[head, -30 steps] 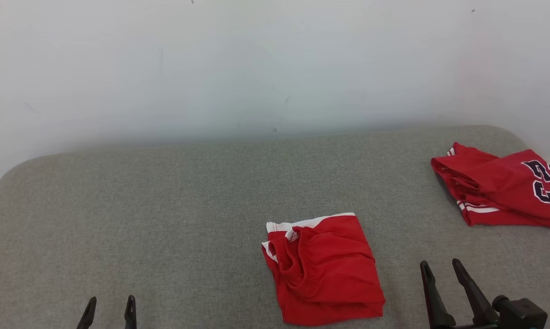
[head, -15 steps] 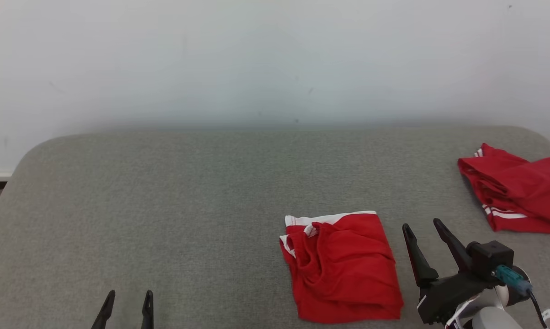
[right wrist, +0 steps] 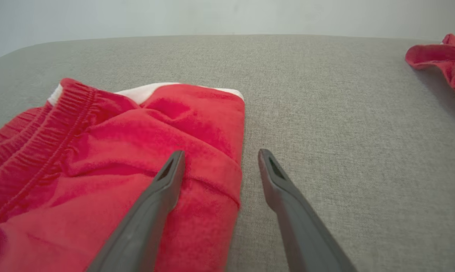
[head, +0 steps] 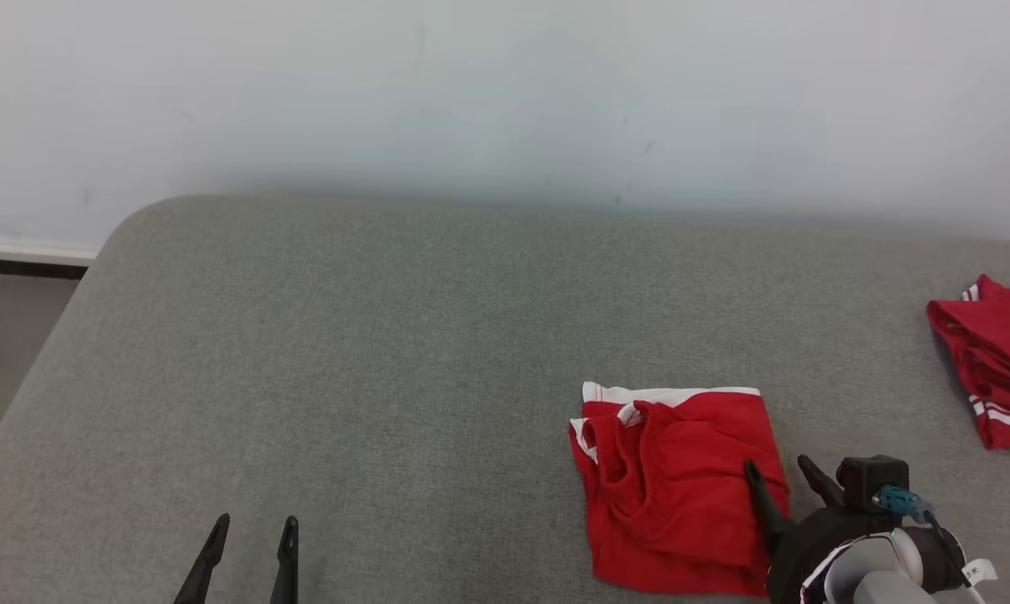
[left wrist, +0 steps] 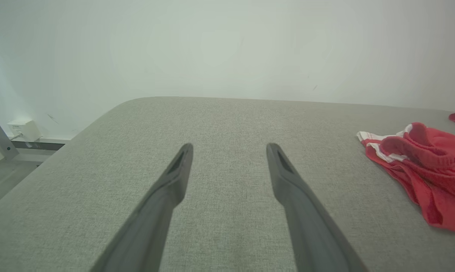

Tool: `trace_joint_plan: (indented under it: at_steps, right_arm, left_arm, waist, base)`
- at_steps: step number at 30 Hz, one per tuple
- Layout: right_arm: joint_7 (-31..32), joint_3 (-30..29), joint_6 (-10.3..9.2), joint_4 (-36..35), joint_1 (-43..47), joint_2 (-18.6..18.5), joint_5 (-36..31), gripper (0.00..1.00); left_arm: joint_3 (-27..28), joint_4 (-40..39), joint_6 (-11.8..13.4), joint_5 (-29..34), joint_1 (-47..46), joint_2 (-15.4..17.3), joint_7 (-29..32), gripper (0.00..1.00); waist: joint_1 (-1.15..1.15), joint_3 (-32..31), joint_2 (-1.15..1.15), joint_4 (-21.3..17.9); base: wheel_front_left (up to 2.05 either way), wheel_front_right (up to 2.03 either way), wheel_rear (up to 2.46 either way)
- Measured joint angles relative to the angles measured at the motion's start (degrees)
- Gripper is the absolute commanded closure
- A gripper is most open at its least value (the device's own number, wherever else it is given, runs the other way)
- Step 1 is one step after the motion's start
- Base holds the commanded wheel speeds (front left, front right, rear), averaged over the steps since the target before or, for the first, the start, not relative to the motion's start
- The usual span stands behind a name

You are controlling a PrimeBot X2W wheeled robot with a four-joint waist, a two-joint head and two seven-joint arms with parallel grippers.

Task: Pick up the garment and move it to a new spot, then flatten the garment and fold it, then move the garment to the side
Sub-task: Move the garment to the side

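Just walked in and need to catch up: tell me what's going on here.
A two-armed robot is working on a folded red garment lying on a grey padded surface. Its right hand is open at the garment's right edge, one finger over the fabric, the other over bare surface; nothing is gripped. The left hand hangs open apart from it. A second red garment lies far right.

Bright, even light; soft shadows; wrist views edge-warped
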Motion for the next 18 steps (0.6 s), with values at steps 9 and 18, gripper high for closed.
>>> trace_joint_plan:
  at_steps: [9,18]
  right_arm:
    - [0.4,1.5,0.0,9.9,-4.0,2.5,3.5,0.0]
    - [0.6,4.9,0.07,10.6,-5.9,2.2,6.5,1.0]
  left_arm:
    - [0.4,0.1,0.0,-0.1,-1.2,0.5,0.0,0.0]
    - [1.1,-0.1,0.0,0.1,-1.4,0.0,0.0,0.0]
  waist:
    - [0.0,2.6,0.0,1.6]
    - [-0.01,3.1,0.0,0.3]
  base:
    - [0.0,0.0,0.0]
    - [0.0,0.0,0.0]
